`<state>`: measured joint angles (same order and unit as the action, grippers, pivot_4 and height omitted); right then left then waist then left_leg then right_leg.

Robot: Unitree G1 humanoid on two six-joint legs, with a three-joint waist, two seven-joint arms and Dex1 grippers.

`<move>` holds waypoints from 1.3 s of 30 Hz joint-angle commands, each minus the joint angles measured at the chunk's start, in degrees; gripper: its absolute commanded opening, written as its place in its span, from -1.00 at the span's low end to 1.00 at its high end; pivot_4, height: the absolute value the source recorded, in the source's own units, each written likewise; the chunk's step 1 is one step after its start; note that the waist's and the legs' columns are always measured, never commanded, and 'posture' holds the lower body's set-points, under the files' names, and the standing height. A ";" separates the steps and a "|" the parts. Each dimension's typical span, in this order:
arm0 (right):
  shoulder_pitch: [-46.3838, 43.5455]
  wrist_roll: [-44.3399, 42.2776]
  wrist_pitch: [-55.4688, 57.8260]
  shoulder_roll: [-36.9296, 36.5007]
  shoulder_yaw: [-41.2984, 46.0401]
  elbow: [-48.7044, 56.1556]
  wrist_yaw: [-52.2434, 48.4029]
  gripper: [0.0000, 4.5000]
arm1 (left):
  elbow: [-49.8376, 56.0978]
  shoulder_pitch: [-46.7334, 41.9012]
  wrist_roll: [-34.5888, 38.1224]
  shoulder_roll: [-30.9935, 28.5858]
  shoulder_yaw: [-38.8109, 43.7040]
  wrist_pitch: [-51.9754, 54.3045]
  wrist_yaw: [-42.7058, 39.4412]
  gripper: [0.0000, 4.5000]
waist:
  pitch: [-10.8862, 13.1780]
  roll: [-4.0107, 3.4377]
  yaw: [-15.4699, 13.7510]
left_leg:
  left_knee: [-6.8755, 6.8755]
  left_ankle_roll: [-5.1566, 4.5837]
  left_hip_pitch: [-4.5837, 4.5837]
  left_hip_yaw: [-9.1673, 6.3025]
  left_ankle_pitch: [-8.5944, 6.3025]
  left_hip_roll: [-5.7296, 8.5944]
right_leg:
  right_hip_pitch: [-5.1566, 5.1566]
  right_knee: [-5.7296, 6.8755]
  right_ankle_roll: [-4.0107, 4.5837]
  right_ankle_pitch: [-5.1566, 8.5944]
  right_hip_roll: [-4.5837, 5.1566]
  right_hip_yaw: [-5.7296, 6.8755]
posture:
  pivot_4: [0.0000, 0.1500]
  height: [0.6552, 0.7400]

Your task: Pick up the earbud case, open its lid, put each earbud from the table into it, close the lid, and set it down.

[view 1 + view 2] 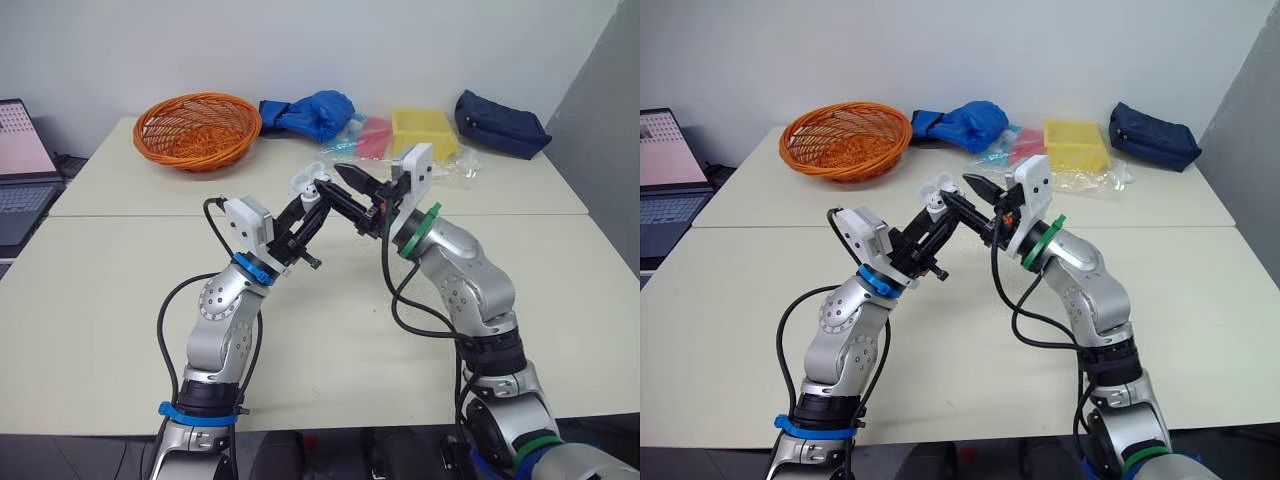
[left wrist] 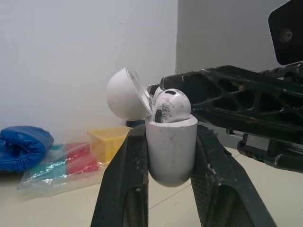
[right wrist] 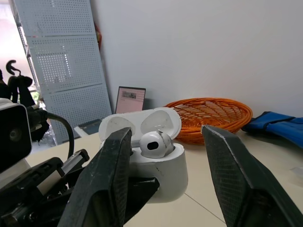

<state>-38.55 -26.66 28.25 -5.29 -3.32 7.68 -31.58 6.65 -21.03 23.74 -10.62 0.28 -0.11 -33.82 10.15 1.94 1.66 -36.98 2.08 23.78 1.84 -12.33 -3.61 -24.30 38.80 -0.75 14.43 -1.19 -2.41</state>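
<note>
Here the left gripper point(image 1: 314, 195) is clamped on the earbud case point(image 2: 171, 151), its two black fingers pressing the case's rounded sides and holding it upright above the table point(image 1: 100, 300). The lid point(image 2: 124, 93) is tipped back on its hinge, and two earbuds sit in the body, their scuffed white domes poking above the rim. The right gripper point(image 3: 167, 132) stands part open, holding nothing, at about three o'clock of the case in the head views. Its wrist view looks between the two fingers into the open case; the left wrist view shows instead a trussed black finger of it passing just behind the case. The case is smooth glossy white plastic. A woven orange basket point(image 1: 190, 150) rests at ten o'clock of the case, a yellow box point(image 1: 424, 130) at two o'clock
</note>
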 commanded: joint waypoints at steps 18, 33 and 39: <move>-0.85 -11.35 11.62 -25.88 8.81 7.20 -8.63 0.20 | -2.79 -1.93 0.66 -3.85 1.83 -0.20 -5.09 -0.65 | 0.02 0.00 -0.07 | 0.07 -0.02 0.12 0.01 -0.01 0.04 | 0.00 -0.29 0.01 0.01 0.05 -0.01 | 1.00 1.00; -7.27 -5.45 14.95 -23.44 3.23 -5.12 -6.96 0.75 | -3.76 -3.23 2.89 -9.65 2.76 2.55 -13.54 -0.65 | 0.03 -0.02 0.20 | 0.04 -0.03 0.02 0.05 -0.02 -0.03 | -0.02 -0.18 0.02 0.00 -0.05 -0.03 | 1.00 1.00; -18.59 -1.63 17.39 -15.69 -0.47 -19.29 -5.30 -0.18 | -2.41 -3.48 4.23 -10.03 0.33 4.94 -18.21 -0.65 | 0.05 -0.05 0.22 | 0.10 -0.03 0.13 0.09 -0.02 -0.03 | -0.11 -0.23 0.03 0.01 -0.04 -0.06 | 1.00 1.00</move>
<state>-54.51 -28.51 45.41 -21.54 -3.77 -10.91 -37.12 1.86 -23.53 26.63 -20.47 1.35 4.32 -50.68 10.20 1.89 1.88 -36.86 2.05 23.90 1.96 -12.35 -3.64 -24.45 38.59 -0.71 14.44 -1.23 -2.48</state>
